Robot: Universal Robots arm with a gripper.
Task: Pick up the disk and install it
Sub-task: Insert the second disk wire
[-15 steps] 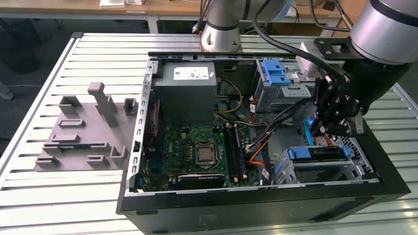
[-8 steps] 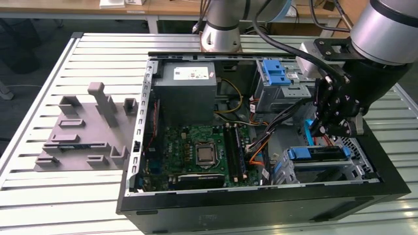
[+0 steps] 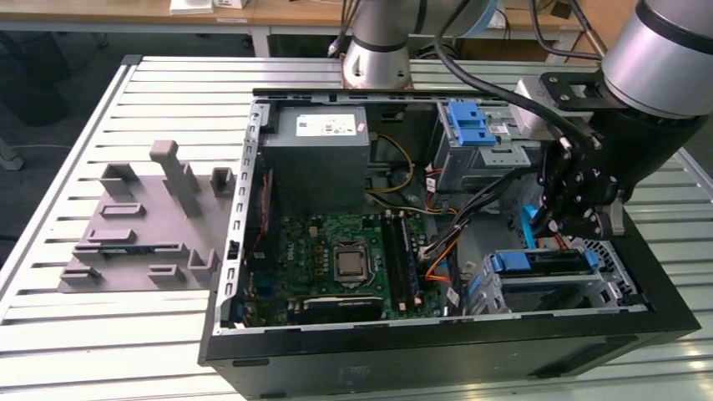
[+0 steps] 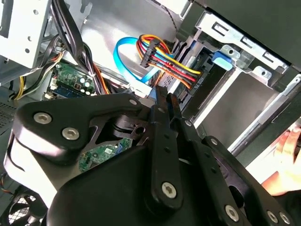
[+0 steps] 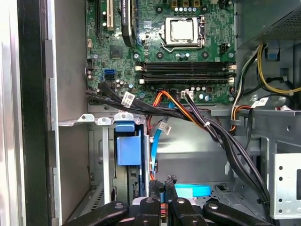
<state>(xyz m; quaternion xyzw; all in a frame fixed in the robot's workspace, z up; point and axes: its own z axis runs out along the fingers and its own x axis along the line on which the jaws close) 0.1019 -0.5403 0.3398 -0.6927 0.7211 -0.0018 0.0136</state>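
The disk (image 3: pixel 543 263) lies in the drive cage at the near corner of the open computer case, on the exterior view's right. Its blue carrier end (image 5: pixel 128 149) faces out of the bay, and a blue tab (image 4: pixel 221 60) marks that bay in the second wrist view. My gripper (image 3: pixel 560 227) hangs just above the cage, inside the case. Its fingers (image 4: pixel 162 101) stand close together with nothing held between them. The tips (image 5: pixel 162 184) are next to a blue data cable (image 4: pixel 134 75) and a bundle of coloured power wires (image 4: pixel 164 63), apart from the disk.
The motherboard (image 3: pixel 351 259) covers part of the case floor, with a grey power supply box (image 3: pixel 323 142) behind it. A blue ribbed latch (image 3: pixel 468 124) tops the upper cage. Black cables (image 5: pixel 197 120) cross near the gripper. A grey fixture plate (image 3: pixel 139 225) lies at the exterior view's left. A person's hand (image 4: pixel 282 160) shows outside the case.
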